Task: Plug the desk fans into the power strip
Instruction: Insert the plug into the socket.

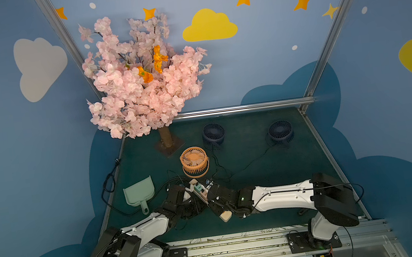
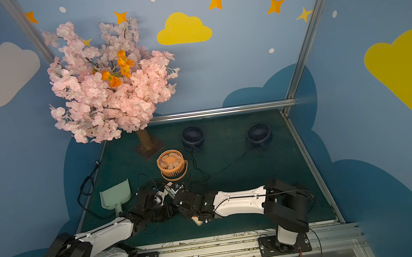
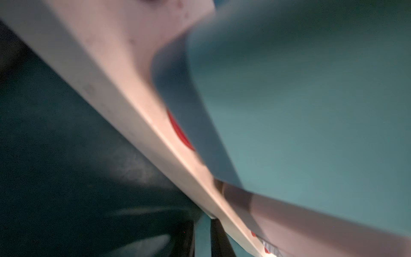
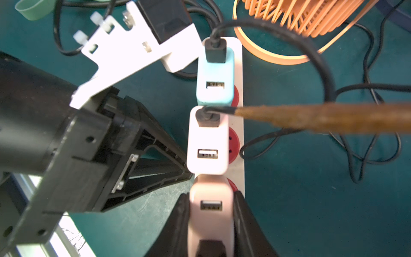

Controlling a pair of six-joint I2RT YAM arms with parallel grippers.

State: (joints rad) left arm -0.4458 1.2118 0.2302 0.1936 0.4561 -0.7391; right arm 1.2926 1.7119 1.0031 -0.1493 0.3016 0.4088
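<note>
Three USB plug blocks lined the long cream power strip lying mid-front on the green mat; the right gripper pinched the pale pink block, which likely wanted a straight, square push. Whether the left gripper gripped the strip was unclear. Only top views showed the round orange desk fan whole.

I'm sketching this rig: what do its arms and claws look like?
The left arm and right arm each have a white shell link between bulky black joint housings. A thin black cable runs along the right arm's white link, with a small green light nearby. The left claw and right claw are black with wedge-shaped fingers; a white bracket is mounted on the left claw.
</note>
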